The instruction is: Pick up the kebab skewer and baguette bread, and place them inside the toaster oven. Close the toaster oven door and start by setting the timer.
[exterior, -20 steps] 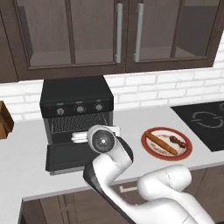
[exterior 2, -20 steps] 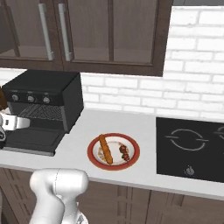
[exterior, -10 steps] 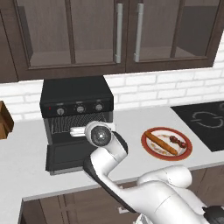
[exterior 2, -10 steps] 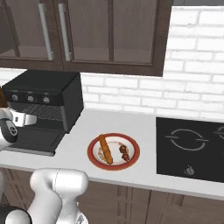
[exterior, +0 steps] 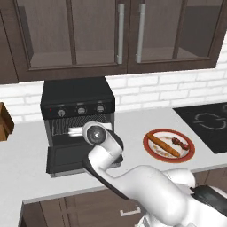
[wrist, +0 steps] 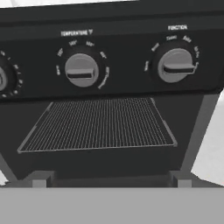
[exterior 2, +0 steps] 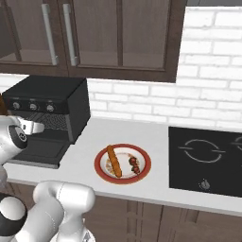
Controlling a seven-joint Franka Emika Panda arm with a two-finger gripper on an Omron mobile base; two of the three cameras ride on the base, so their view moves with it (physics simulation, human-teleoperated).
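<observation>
The black toaster oven [exterior: 77,104] stands on the counter with its door [exterior: 75,157] dropped flat and open. The wire rack [wrist: 98,124] inside is bare, and three round knobs [wrist: 81,70] sit above it. My gripper [exterior: 73,130] hangs just in front of the oven's opening, above the door, pointing in; from the right it shows at the opening too [exterior 2: 35,126]. Its fingers are too small to read. The orange-brown baguette [exterior: 163,145] and the short dark red kebab skewer [exterior: 178,142] lie side by side on a red-rimmed plate [exterior 2: 144,163], to the right of the oven.
A flat black cooktop [exterior: 208,126] lies at the far right of the counter. A brown wooden object [exterior: 4,122] sits at the left edge. Dark wall cabinets [exterior: 128,35] hang above the oven, with a white brick wall behind.
The hand has moved a little left and up, closer to the oven's opening. Plate, baguette and skewer have not moved.
</observation>
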